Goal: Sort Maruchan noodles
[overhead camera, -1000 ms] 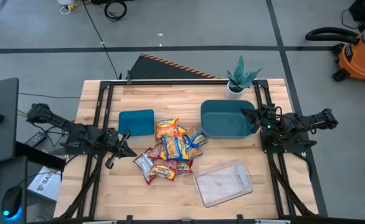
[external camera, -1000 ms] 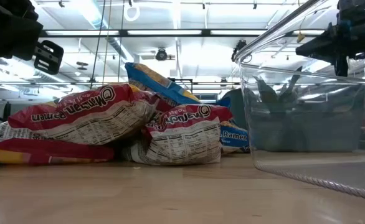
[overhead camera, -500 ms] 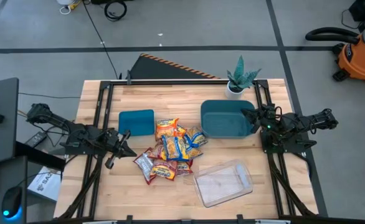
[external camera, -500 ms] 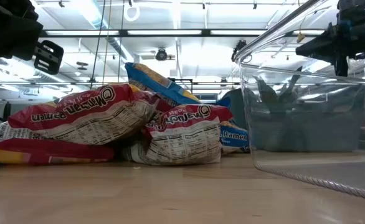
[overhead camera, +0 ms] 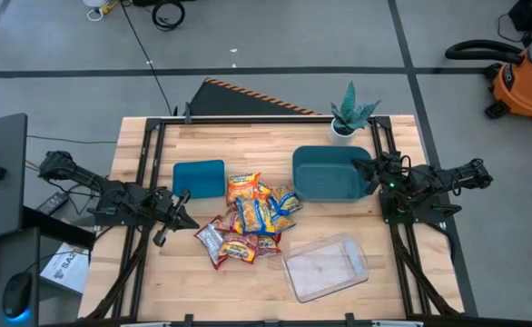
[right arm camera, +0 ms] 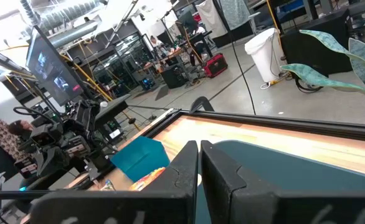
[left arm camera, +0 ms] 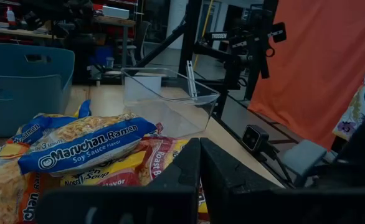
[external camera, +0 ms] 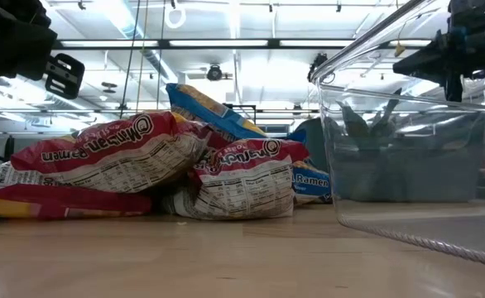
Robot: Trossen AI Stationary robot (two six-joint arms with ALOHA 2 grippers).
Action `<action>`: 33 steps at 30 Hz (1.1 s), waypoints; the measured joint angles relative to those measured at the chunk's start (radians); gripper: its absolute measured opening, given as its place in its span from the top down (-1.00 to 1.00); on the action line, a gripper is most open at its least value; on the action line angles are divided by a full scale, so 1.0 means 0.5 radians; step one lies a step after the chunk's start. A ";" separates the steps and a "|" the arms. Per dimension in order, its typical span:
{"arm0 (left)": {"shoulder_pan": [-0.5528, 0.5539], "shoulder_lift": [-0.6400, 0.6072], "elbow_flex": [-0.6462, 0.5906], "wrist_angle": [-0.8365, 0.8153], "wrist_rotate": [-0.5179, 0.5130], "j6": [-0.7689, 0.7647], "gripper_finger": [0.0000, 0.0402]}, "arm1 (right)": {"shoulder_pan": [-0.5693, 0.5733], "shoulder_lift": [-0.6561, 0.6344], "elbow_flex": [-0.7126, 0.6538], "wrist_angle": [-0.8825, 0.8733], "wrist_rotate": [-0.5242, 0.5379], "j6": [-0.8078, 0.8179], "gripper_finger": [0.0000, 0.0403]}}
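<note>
The Maruchan noodle packets (overhead camera: 251,222) lie heaped on the table's middle: blue-and-yellow, red-and-yellow and orange ones (external camera: 143,165). In the left wrist view a blue-and-yellow packet (left arm camera: 86,144) lies on top of red ones. My left gripper (overhead camera: 177,211) hovers shut at the table's left side, just left of the heap (left arm camera: 199,163). My right gripper (overhead camera: 372,174) is shut at the right side, beside the large teal bin (overhead camera: 328,173), which also shows at the lower right of the right wrist view (right arm camera: 276,168).
A small teal bin (overhead camera: 199,179) sits left of the heap's far end. A clear plastic tray (overhead camera: 325,266) stands near the table's near right (external camera: 416,149). A potted plant (overhead camera: 349,116) stands at the far edge. Metal frame rails run along both table sides.
</note>
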 joint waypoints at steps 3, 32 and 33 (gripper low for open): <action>0.000 0.000 0.001 0.000 0.000 0.000 0.93 | 0.001 0.000 0.000 0.000 0.000 0.000 0.88; 0.000 0.001 0.001 0.000 0.000 0.000 0.93 | 0.000 0.002 -0.001 0.391 0.158 -0.340 0.88; 0.000 0.001 0.001 0.000 -0.001 0.000 0.93 | 0.000 0.002 -0.001 0.484 0.208 -0.420 0.88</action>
